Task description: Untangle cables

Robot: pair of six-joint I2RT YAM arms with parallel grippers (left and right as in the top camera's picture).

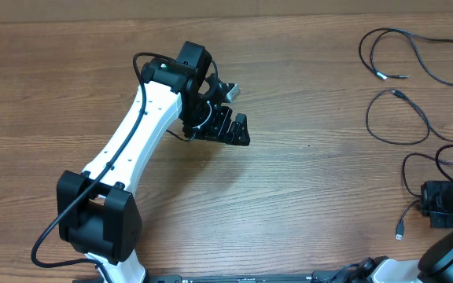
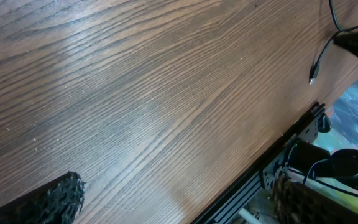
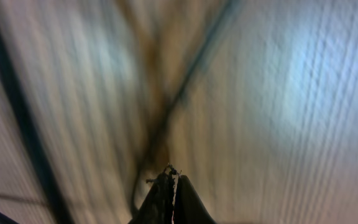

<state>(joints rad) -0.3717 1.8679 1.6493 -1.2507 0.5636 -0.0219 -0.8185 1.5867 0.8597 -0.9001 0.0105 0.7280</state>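
Observation:
Several thin black cables lie at the right of the table in the overhead view: one loop (image 1: 395,51) at the far right corner, a second loop (image 1: 399,118) below it, and a third cable (image 1: 415,169) curling by my right gripper (image 1: 429,203), its plug tip (image 1: 400,233) lying near the front edge. My right gripper (image 3: 173,179) is shut; a blurred cable (image 3: 185,93) runs close past its tips, and I cannot tell whether it is pinched. My left gripper (image 1: 238,130) hangs open over bare wood at centre left, far from the cables. In the left wrist view the left gripper (image 2: 179,205) holds nothing.
The wooden table (image 1: 305,196) stretches between the two arms. Its front edge with a black rail (image 2: 272,168) shows in the left wrist view, along with a cable plug (image 2: 312,76) at the upper right. The white left arm (image 1: 132,149) slants across the left side.

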